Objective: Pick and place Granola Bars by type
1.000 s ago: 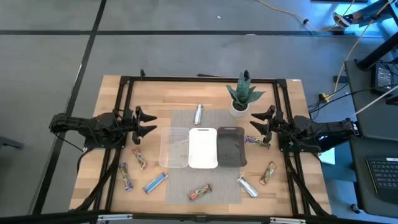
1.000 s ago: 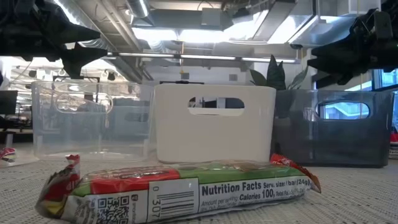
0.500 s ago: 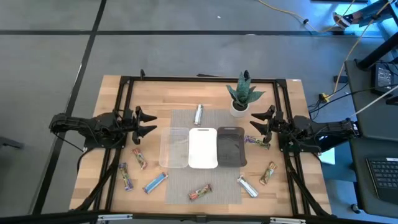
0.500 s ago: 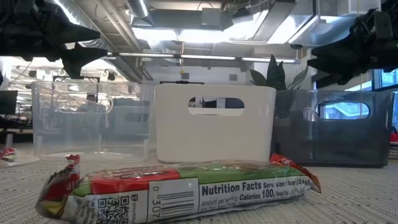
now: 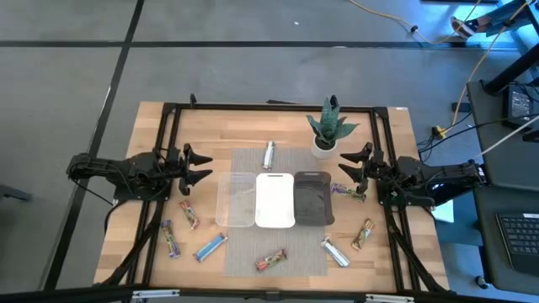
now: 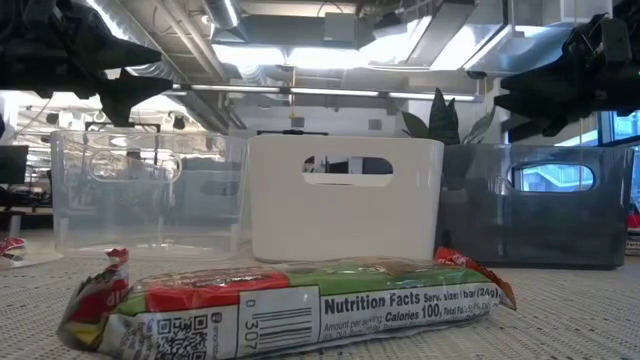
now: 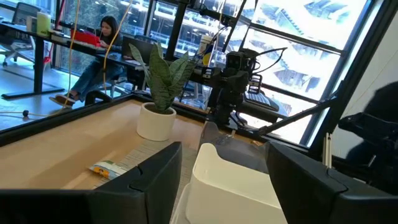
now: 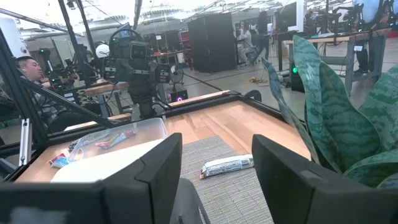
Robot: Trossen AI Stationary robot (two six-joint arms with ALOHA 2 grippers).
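Several foil-wrapped granola bars lie flat around three bins in the high view: a silver one (image 5: 269,154) beyond the bins, a purple-green one (image 5: 347,191), an orange one (image 5: 363,233), another silver one (image 5: 336,252), a red-green one (image 5: 270,260) (image 6: 290,305), a blue one (image 5: 210,247) and a red-brown one (image 5: 189,214). My left gripper (image 5: 198,167) (image 7: 221,180) hovers open, left of the clear bin (image 5: 237,199). My right gripper (image 5: 354,162) (image 8: 214,168) hovers open, right of the dark grey bin (image 5: 312,199), above the purple-green bar. Both hold nothing.
The clear, white (image 5: 274,199) and dark grey bins stand side by side on a grey mat (image 5: 253,160). A potted plant (image 5: 327,126) (image 8: 336,112) stands near the far edge, close to my right gripper. A black frame (image 5: 168,151) borders the table. People sit in the room beyond (image 7: 106,37).
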